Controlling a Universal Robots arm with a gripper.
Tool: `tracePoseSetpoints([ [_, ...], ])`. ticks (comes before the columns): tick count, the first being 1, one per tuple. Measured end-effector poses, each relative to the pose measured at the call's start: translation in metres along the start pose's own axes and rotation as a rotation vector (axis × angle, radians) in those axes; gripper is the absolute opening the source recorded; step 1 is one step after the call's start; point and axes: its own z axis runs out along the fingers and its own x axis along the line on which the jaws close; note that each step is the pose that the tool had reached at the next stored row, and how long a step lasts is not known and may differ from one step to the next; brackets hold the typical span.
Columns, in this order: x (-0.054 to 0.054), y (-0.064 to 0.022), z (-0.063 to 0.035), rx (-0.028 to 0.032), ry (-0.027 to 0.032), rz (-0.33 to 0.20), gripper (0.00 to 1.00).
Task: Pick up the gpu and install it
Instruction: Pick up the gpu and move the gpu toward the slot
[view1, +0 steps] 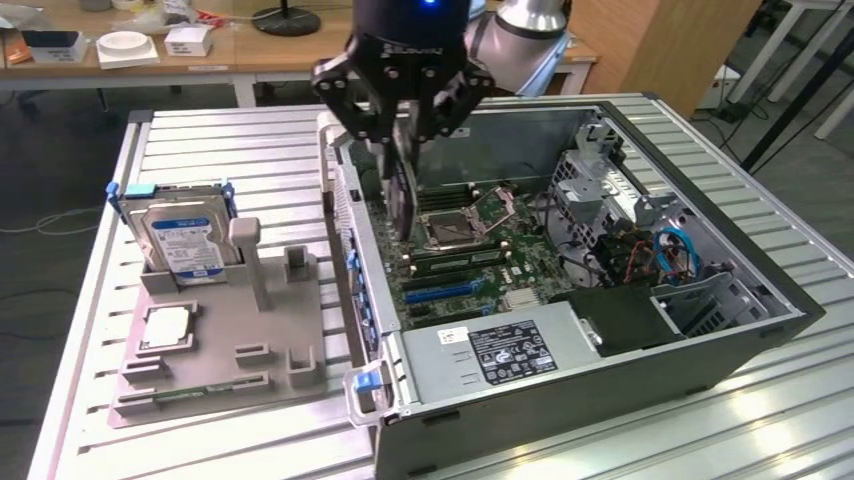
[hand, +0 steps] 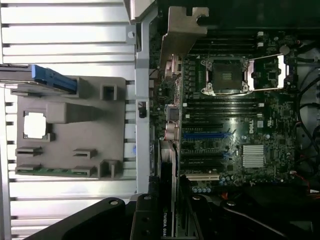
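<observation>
The gpu, a thin dark card seen edge-on, hangs upright from my gripper, which is shut on its top edge. It hovers over the open computer case, near the case's wall on the exterior view's left and above the motherboard. In the wrist view the gpu runs away from the fingers, and its metal bracket sits at the far end over the case's edge. The blue expansion slot lies on the board beside the card's line, with a gap between them.
A grey fixture on the slatted table holds a hard drive with blue rails, a processor chip and a memory stick. Inside the case are the power supply, the processor socket and cables.
</observation>
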Motion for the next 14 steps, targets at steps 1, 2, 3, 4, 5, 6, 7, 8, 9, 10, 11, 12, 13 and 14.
tracePoseSetpoints([
  [1,-0.005,0.0001,0.0009,0.0000,0.0000,0.000,0.26],
  [2,-0.009,0.0003,0.0017,0.0000,0.0000,0.000,0.26],
  [3,-0.014,0.0004,0.0025,0.0001,0.0000,0.000,0.26],
  [4,-0.018,0.0006,0.0033,0.0000,0.0000,0.000,0.26],
  [5,-0.023,0.0007,0.0041,0.0000,0.0000,-0.001,0.26],
  [6,-0.027,0.0009,0.0048,0.0000,0.0000,-0.001,0.26],
  [7,-0.032,0.0010,0.0056,0.0001,0.0001,-0.001,0.26],
  [8,-0.037,0.0011,0.0064,0.0002,0.0002,-0.001,0.26],
  [9,-0.041,0.0013,0.0072,0.0001,0.0001,-0.001,0.26],
  [10,-0.046,0.0014,0.0079,0.0000,0.0001,-0.001,0.26],
  [11,-0.050,0.0016,0.0087,0.0000,0.0000,-0.002,0.26],
  [12,-0.055,0.0017,0.0093,0.0001,0.0001,-0.002,0.26],
  [13,-0.059,0.0018,0.0100,0.0001,0.0001,-0.002,0.26],
  [14,-0.064,0.0020,0.0106,0.0001,0.0001,-0.002,0.26],
])
